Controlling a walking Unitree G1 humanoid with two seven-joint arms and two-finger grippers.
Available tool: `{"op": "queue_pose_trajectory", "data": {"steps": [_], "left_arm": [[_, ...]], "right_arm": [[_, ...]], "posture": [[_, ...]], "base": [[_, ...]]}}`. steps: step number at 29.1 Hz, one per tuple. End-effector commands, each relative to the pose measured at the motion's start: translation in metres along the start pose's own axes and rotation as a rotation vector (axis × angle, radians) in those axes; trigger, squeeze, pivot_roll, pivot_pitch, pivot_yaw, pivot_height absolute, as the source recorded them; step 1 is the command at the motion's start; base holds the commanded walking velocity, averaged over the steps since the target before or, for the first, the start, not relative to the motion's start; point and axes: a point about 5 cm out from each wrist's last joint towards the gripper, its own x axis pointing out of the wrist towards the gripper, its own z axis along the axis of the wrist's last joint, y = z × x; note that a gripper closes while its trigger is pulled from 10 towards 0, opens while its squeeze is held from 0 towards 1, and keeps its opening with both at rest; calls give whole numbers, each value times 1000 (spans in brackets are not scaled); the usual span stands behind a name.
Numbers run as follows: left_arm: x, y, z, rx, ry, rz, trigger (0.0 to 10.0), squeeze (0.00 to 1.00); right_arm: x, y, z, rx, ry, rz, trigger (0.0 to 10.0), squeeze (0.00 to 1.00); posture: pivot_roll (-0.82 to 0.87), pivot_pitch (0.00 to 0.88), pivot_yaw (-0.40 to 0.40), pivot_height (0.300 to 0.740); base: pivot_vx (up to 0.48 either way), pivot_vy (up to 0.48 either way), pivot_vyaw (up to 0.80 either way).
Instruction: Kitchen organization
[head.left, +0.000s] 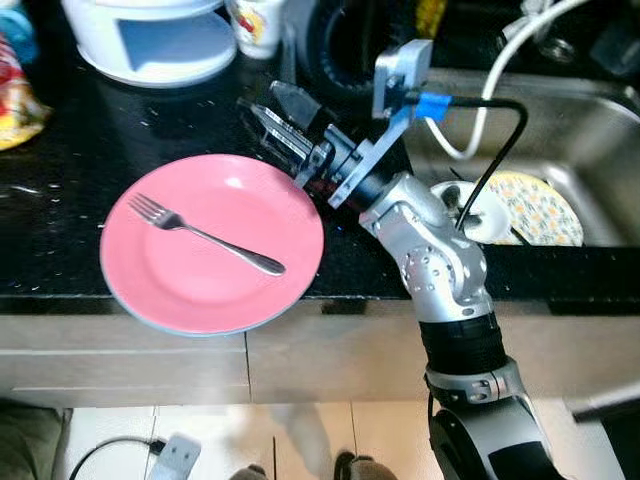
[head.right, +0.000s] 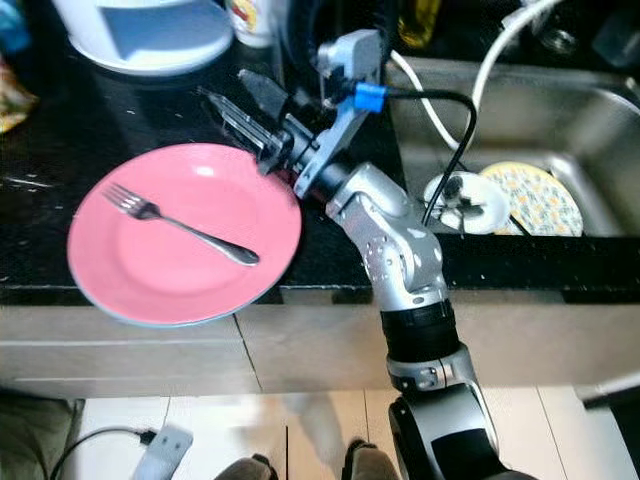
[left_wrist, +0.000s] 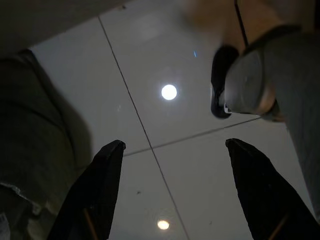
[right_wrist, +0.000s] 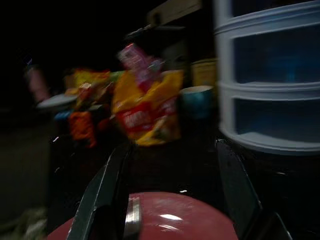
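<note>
- Your right gripper (head.left: 268, 118) is up over the black speckled stone countertop (head.left: 60, 210), just beyond the far right rim of the round pink plate (head.left: 205, 290). Its two long black fingers stand well apart with nothing between them.
- From the right wrist view you see those fingers (right_wrist: 102, 195) either side of the plate's glossy edge, with part of a silver piece at the rim near one finger.
- The plate lies flat near the counter's front edge, its near rim slightly overhanging it.
- A silver metal fork (head.left: 205, 236) lies across the plate, tines toward the robot's left, handle end toward the right and near side.
- A white plastic tiered appliance (head.left: 150, 40) stands at the back of the counter, behind the plate; a yellow and red snack bag (right_wrist: 147, 112) sits further to the left.
- To the right, the steel sink (head.left: 600, 150) holds a yellow patterned plate (head.left: 540, 210) and a white round piece (head.left: 480, 212) beside it.
- Your left gripper (left_wrist: 172, 192) hangs low over the pale tiled floor (left_wrist: 165, 150), fingers spread wide and holding nothing.
- A person's dark shoe (left_wrist: 220, 82) and grey trouser leg (left_wrist: 295, 90) stand on that floor nearby.
</note>
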Motion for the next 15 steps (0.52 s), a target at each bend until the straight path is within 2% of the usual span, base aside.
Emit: {"op": "queue_pose_trajectory", "data": {"steps": [1, 15], "left_arm": [[-3, -6, -16, -12, 56, -14, 10000, 0], [0, -7, -7, -5, 38, -21, 10000, 0]], "right_arm": [[-1, 5, -4, -21, 29, 41, 10000, 0], [-8, 10, -11, -52, 86, 112, 10000, 0]], "posture": [[112, 104, -85, 740], [111, 85, -80, 740]], "base": [[0, 0, 800], [0, 0, 800]]}}
